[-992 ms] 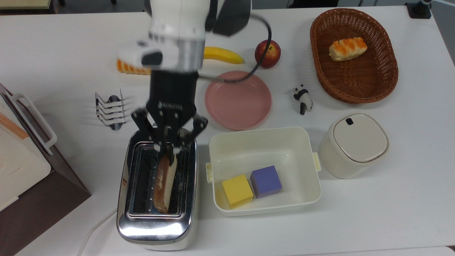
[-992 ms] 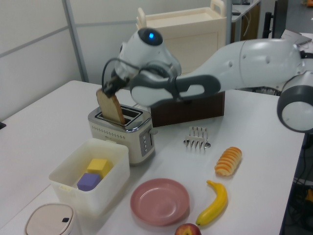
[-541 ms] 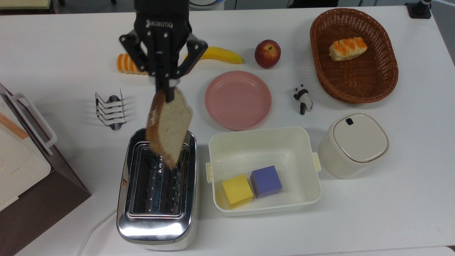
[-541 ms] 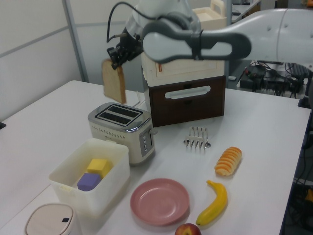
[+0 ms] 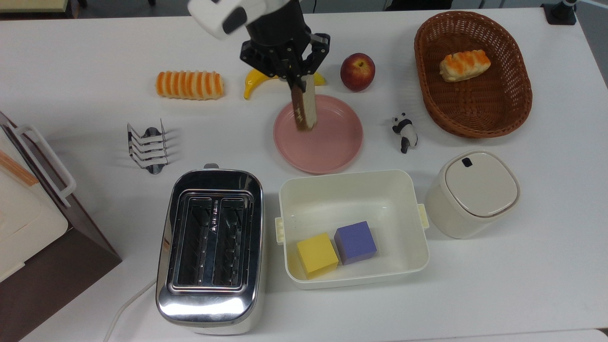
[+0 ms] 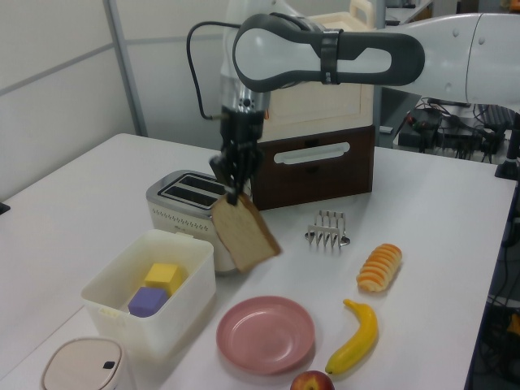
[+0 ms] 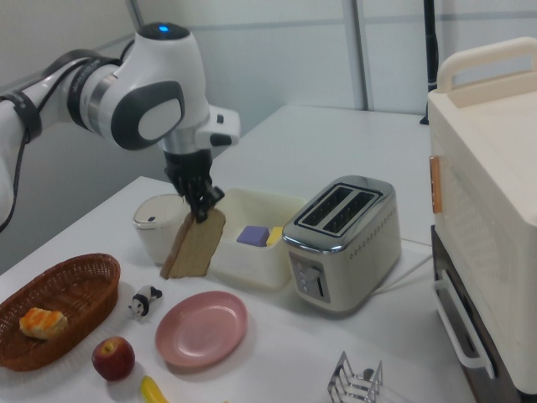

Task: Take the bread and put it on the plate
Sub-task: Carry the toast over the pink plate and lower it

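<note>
My gripper (image 5: 298,87) (image 6: 236,195) (image 7: 204,215) is shut on the top edge of the bread (image 5: 304,108) (image 6: 244,233) (image 7: 194,245), a brown slice with a darker crust that hangs below it in the air. In the top view the slice is seen edge-on over the far part of the pink plate (image 5: 327,142). The left view shows the bread well above the plate (image 6: 265,333), apart from it. In the right view the plate (image 7: 201,329) lies below and in front of the hanging slice.
A silver toaster (image 5: 210,249) with empty slots stands at the top view's lower left. A white bin (image 5: 351,228) with yellow and purple cubes sits below the plate. Banana (image 5: 254,80), apple (image 5: 357,71), striped roll (image 5: 189,85), toast rack (image 5: 147,146), panda figure (image 5: 404,131), basket (image 5: 472,73) and lidded jar (image 5: 472,192) surround the plate.
The gripper has lifted the bread out of the toaster and carried it across to above the pink plate, turning the slice edge-on in the top view.
</note>
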